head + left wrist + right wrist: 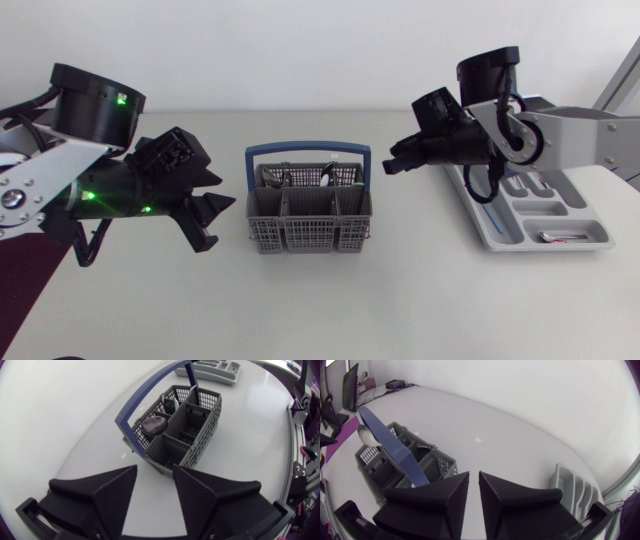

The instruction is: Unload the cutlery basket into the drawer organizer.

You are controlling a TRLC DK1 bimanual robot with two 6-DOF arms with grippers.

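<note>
White tabletop [300,320], matte, viewed from overhead cam.

Item 1: grey cutlery basket [308,222] stands upright approx. mid-table, with a blue hoop handle [306,150] arched over it. The rear row of compartments holds cutlery [325,177], incl. a spoon bowl [154,424] that shows above the rim in the left wrist view. Exact count can't be determined.

Item 2: grey drawer organizer [530,210] lies flat toward the table's right side, well apart from the basket and partly hidden under the R arm [570,130]. One small utensil [565,237] w/ a reddish part lies in the compartment at its front end. Type not discernible.

L arm [60,190] enters from the left edge. The left gripper [205,215] hangs just left of the basket, apart from it, tips pointed toward it. Fingers spread wide and released, gripping nothing. In the left wrist view the basket's end wall sits directly ahead of the gap.

R arm enters from the right edge. The right gripper [390,160] hovers above the table btwn basket and organizer, nearer the basket's rear right corner and apart from it. Fingers drawn close w/ a slim gap remaining, grasping nothing. In the right wrist view the basket and handle are ahead and off to one side of the fingers, and the organizer is off to the other side.
</note>
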